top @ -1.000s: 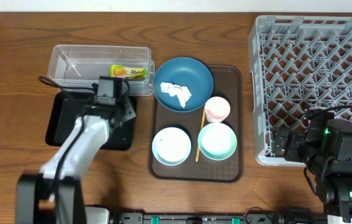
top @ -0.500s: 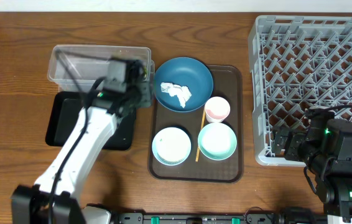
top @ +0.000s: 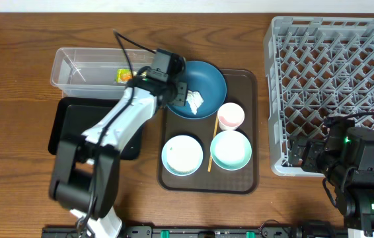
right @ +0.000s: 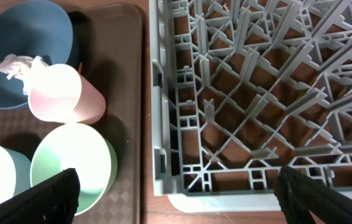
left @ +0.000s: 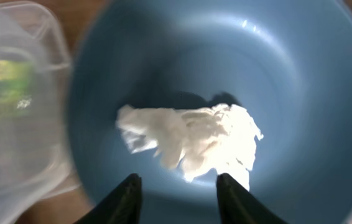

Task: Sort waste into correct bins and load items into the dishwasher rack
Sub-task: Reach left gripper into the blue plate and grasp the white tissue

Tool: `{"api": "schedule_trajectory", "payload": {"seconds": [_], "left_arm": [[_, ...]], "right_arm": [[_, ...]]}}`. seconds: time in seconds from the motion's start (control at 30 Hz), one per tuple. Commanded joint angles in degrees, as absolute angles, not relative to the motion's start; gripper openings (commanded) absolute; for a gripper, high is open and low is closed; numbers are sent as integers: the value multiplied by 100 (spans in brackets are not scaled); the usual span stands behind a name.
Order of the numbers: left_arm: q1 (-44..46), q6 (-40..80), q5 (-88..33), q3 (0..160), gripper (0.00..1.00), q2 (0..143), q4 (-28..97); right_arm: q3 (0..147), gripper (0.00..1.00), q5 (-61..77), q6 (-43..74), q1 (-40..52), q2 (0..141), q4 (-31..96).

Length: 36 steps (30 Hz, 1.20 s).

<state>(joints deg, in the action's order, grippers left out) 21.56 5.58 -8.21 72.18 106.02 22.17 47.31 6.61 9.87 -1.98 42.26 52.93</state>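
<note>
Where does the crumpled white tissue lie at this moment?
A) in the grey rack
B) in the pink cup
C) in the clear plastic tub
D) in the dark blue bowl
D: the left wrist view shows the white tissue lying on the bottom of the dark blue bowl.

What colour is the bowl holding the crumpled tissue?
Plain dark blue, no pattern. The bowl shows best in the left wrist view.

You see the whole table point(top: 8, 99) straight down from overhead, the blue bowl point(top: 207, 74) close up just ahead of the left fingers point(left: 123, 202), and that bowl again well beyond the right fingers point(right: 45, 200).
</note>
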Motion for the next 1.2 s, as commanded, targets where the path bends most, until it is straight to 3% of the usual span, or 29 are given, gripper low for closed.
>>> {"api": "schedule_trajectory", "payload": {"seconds": [0.0, 0.07, 0.4, 0.53, 0.8, 1.03, 1.17], "left_arm": [[2250, 427, -838, 7277, 45, 10855, 2088], [2279, 427, -838, 7277, 50, 10982, 2001], [2375, 429, -838, 7271, 54, 11286, 1911], [2421, 429, -836, 7266, 34, 11286, 1896], [2458, 429, -836, 7238, 33, 11452, 1874], [2456, 429, -836, 7242, 10, 11421, 1721], [2456, 429, -834, 7260, 6, 11214, 1726]], "right_arm": [[4827, 99, 624, 958, -239, 4202, 5321], [4827, 99, 624, 958, -239, 4202, 5330], [4827, 99, 622, 958, -239, 4202, 5358], [4827, 99, 624, 958, -239, 4202, 5365], [4827, 99, 624, 958, -239, 4202, 5365], [4827, 99, 622, 958, -239, 4202, 5382], [4827, 99, 622, 958, -239, 4202, 5387]]}}
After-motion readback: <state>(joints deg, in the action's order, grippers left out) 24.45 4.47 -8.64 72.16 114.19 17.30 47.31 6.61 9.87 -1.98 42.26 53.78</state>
